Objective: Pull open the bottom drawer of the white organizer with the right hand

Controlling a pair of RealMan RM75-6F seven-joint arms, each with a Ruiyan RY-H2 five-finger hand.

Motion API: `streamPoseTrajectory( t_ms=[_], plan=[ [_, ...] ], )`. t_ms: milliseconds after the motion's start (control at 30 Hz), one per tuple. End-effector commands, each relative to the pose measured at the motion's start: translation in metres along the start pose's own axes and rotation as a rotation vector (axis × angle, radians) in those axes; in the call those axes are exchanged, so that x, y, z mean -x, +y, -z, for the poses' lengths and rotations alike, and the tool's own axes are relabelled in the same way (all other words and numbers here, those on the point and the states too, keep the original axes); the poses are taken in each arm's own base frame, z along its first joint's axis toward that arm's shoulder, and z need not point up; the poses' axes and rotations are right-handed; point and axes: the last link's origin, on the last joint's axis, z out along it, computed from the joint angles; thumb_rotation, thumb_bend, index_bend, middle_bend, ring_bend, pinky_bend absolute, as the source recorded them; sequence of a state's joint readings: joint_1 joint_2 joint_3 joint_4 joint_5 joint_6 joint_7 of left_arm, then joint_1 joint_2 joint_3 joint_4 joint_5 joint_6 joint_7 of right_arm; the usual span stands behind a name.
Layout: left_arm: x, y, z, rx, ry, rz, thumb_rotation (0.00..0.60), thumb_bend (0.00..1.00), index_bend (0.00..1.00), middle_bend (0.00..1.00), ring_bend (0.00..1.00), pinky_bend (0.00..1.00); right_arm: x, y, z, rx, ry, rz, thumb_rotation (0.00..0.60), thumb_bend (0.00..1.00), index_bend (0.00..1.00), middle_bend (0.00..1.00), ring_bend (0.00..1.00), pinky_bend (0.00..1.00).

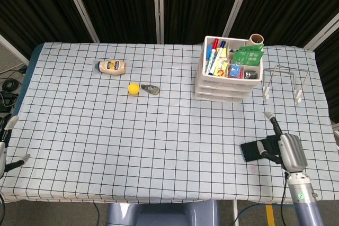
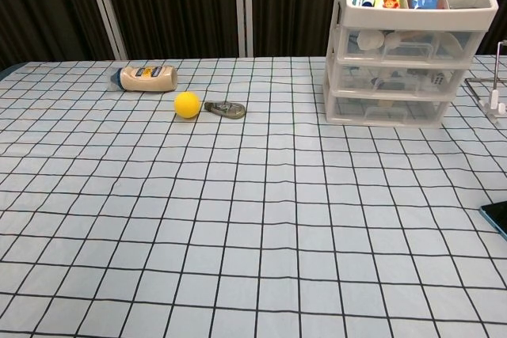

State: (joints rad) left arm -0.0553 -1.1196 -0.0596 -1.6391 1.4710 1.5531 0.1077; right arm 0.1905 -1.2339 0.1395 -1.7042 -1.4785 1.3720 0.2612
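Observation:
The white organizer (image 1: 226, 75) (image 2: 400, 53) stands at the table's back right, with pens and packets in its top tray. All three of its drawers are closed, and the bottom drawer (image 1: 220, 97) (image 2: 386, 111) sits flush with the ones above. In the head view my right hand (image 1: 283, 149) hovers near the front right edge, well in front of the organizer. It is tilted with its back mostly up, fingers apart and holding nothing, over the right end of a black phone (image 1: 253, 150). My left hand (image 1: 4, 144) shows partly at the left edge, empty. Neither hand appears in the chest view.
A mayonnaise bottle (image 1: 112, 66) (image 2: 146, 77), a yellow ball (image 1: 134, 89) (image 2: 187, 104) and a metal clip (image 1: 151, 89) (image 2: 226, 108) lie at the back left. A wire rack (image 1: 283, 81) (image 2: 493, 93) stands right of the organizer. The phone's corner (image 2: 497, 216) shows in the chest view.

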Motion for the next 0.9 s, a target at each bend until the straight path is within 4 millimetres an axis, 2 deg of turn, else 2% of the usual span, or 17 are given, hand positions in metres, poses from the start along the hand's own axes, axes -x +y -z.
streamPoseTrajectory(
  t_ms=[33,233,267,367,500,667,900],
  plan=[
    [-0.001,-0.001,0.001,0.003,0.008,0.006,0.6,0.01,0.0,0.0,0.0,0.0,0.029,-0.041,-0.036,0.055,-0.236,-0.372,0.6,0.41,0.06,0.92,0.92,0.94],
    [-0.002,0.0,0.002,0.018,0.015,0.01,0.6,0.01,0.0,0.0,0.0,0.0,0.059,-0.072,-0.065,0.153,-0.408,-0.757,0.6,0.41,0.06,0.92,0.91,0.94],
    [-0.002,0.0,0.002,0.022,0.013,0.01,0.6,0.01,0.0,0.0,0.0,0.0,0.064,-0.078,-0.073,0.185,-0.422,-0.88,0.6,0.41,0.07,0.92,0.91,0.94],
    [-0.003,0.0,0.002,0.022,0.015,0.013,0.6,0.01,0.0,0.0,0.0,0.0,0.075,-0.08,-0.088,0.232,-0.434,-1.029,0.6,0.41,0.1,0.92,0.91,0.93],
    [-0.003,-0.001,0.002,0.019,0.014,0.018,0.6,0.01,0.0,0.0,0.0,0.0,0.087,-0.075,-0.104,0.248,-0.412,-1.067,0.6,0.4,0.15,0.92,0.91,0.93],
    [-0.002,-0.001,0.002,0.021,0.004,0.021,0.6,0.01,0.0,0.0,0.0,0.0,0.099,-0.064,-0.121,0.321,-0.327,-1.203,0.6,0.4,0.19,0.92,0.91,0.93],
    [-0.002,-0.001,0.0,0.02,0.0,0.019,0.6,0.01,0.0,0.0,0.0,0.0,0.109,-0.047,-0.135,0.38,-0.265,-1.225,0.6,0.4,0.17,0.92,0.91,0.93]
  ],
)
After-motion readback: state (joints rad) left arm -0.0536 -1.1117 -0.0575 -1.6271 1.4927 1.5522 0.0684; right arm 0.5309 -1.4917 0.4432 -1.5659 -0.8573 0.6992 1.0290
